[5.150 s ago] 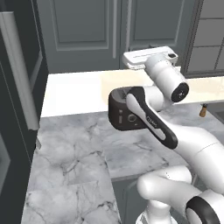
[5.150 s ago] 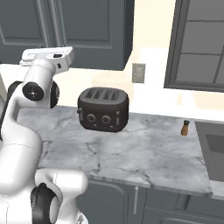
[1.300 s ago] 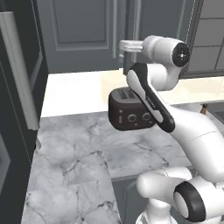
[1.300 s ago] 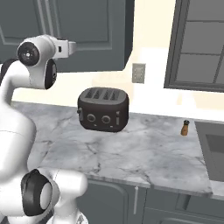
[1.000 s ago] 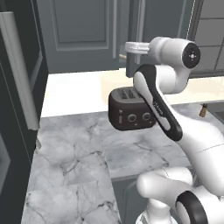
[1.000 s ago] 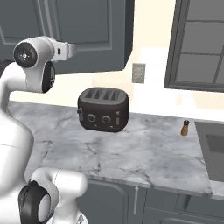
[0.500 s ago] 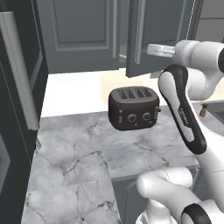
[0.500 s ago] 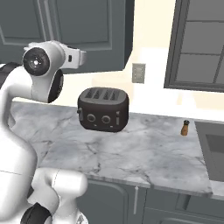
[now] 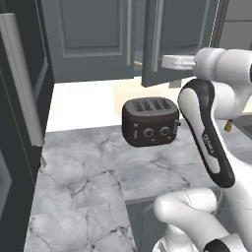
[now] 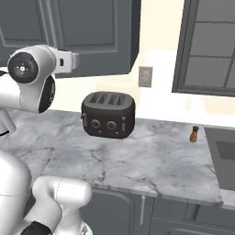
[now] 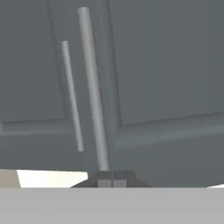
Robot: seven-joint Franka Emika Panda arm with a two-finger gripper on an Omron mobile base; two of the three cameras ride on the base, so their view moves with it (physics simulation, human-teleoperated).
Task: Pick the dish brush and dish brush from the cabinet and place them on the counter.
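Note:
The cabinet (image 9: 93, 34) hangs over the counter (image 9: 88, 172), and its right door (image 9: 170, 39) stands ajar, swung out toward me. My gripper (image 9: 164, 61) is at that door's lower edge, shut, fingertips (image 11: 105, 178) pressed together. In the hand view the door's pale bar handle (image 11: 92, 87) ends just above my gripper (image 11: 111, 177), with nothing between the fingers. The hand (image 10: 69, 60) also shows in front of the cabinet (image 10: 92, 27). The dish brushes are hidden; a small tan spot (image 9: 139, 63) shows in the gap between the doors, too small to identify.
A black toaster (image 9: 149, 121) (image 10: 109, 114) stands on the counter (image 10: 151, 156) below the cabinet. A small pepper shaker (image 10: 194, 134) stands to the right near a sink (image 10: 225, 158). The tall dark unit with a long silver handle (image 9: 22, 83) bounds the left side.
The cabinet's right door has swung out from closed to ajar. My hand moved right and toward the base with it, and the fingers closed fully.

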